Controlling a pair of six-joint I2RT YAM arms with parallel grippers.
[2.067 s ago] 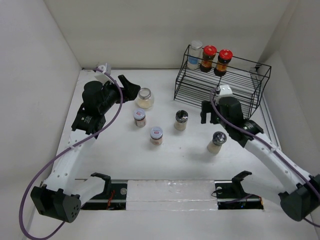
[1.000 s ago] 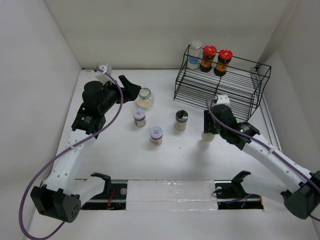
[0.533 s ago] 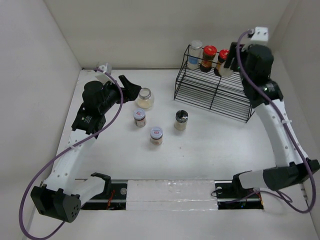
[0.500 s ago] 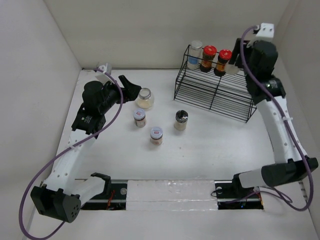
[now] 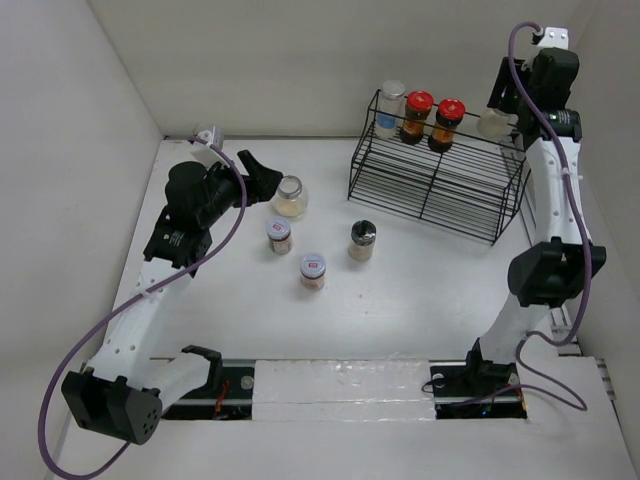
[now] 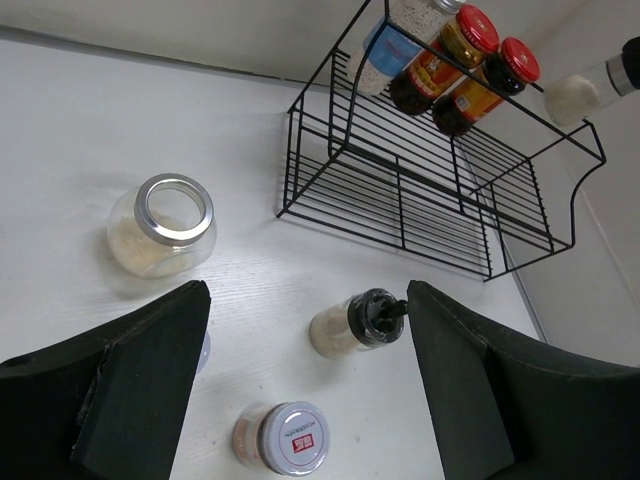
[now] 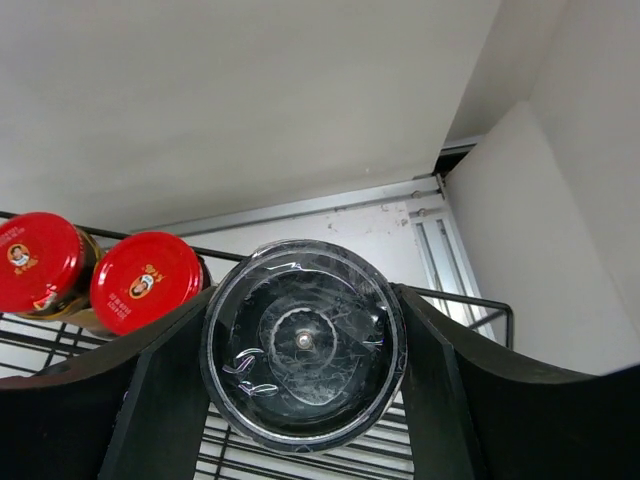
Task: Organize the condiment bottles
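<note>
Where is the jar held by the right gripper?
Top view, far right: the jar hangs in the right gripper at the rack top, just right of the red-capped bottles.
</note>
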